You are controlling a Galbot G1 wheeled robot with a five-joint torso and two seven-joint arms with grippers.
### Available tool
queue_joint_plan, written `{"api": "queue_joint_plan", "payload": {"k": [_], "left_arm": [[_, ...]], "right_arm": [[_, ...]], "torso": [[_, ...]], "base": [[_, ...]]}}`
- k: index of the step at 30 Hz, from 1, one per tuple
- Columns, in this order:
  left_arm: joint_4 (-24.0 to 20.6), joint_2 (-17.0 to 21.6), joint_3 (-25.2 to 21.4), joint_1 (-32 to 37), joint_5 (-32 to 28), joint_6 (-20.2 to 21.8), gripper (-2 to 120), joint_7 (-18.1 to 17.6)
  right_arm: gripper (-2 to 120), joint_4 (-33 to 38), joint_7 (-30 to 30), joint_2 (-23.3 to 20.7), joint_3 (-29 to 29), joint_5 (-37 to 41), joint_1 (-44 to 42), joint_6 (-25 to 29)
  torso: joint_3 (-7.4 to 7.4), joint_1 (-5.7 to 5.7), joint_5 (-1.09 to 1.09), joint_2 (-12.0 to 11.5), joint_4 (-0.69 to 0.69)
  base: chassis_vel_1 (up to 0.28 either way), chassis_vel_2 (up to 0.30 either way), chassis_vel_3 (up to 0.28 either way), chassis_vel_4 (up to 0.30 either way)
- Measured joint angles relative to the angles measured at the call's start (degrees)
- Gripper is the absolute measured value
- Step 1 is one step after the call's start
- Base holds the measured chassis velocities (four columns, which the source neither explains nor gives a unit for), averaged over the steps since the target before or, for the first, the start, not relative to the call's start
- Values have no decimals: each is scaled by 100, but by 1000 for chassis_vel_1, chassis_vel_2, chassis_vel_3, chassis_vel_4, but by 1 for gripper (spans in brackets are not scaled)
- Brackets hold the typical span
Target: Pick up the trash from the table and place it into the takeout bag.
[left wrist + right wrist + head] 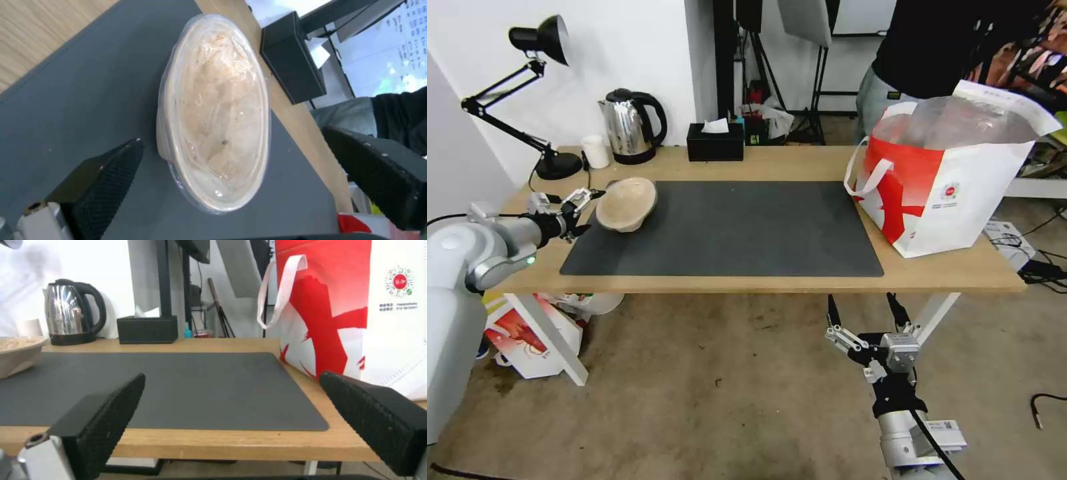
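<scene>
The round beige pulp bowl (626, 204) sits flat on the dark grey mat (740, 230) of the light-wood worktop (800, 164), just at three o'clock of the left gripper (591, 211), whose fingers are spread wide and apart from it. The right gripper (864, 308) is held open in front of the worktop's front edge, the white-and-red takeout bag (944, 180) toward its one o'clock.

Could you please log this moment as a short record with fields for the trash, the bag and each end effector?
trash on table: beige pulp bowl with a clear film over it, at the left end of the dark mat
takeout bag: upright on the table's right end, mouth open
left end effector: open, beside the bowl
right end effector: open, in front of the table's front edge
</scene>
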Motion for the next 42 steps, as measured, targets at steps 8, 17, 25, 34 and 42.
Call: {"api": "queue_joint_plan", "payload": {"k": [8, 17, 25, 34, 42], "left_arm": [[173, -30, 135, -126, 174, 5, 100, 69], [287, -172, 240, -249, 313, 80, 100, 119], [448, -281, 373, -401, 366, 81, 100, 126], [582, -344, 485, -549, 418, 72, 100, 148], [752, -446, 580, -651, 565, 71, 100, 168]], "right_arm": [[100, 0, 0, 0, 0, 0, 0, 0], [100, 0, 0, 0, 0, 0, 0, 0], [100, 0, 0, 0, 0, 0, 0, 0], [100, 0, 0, 0, 0, 0, 0, 0], [100, 0, 0, 0, 0, 0, 0, 0]], "torso": [[0, 0, 0, 0, 0], [0, 0, 0, 0, 0], [0, 0, 0, 0, 0], [0, 0, 0, 0, 0], [0, 0, 0, 0, 0]], "base": [[0, 0, 0, 0], [0, 0, 0, 0], [0, 0, 0, 0], [0, 0, 0, 0], [0, 0, 0, 0]]}}
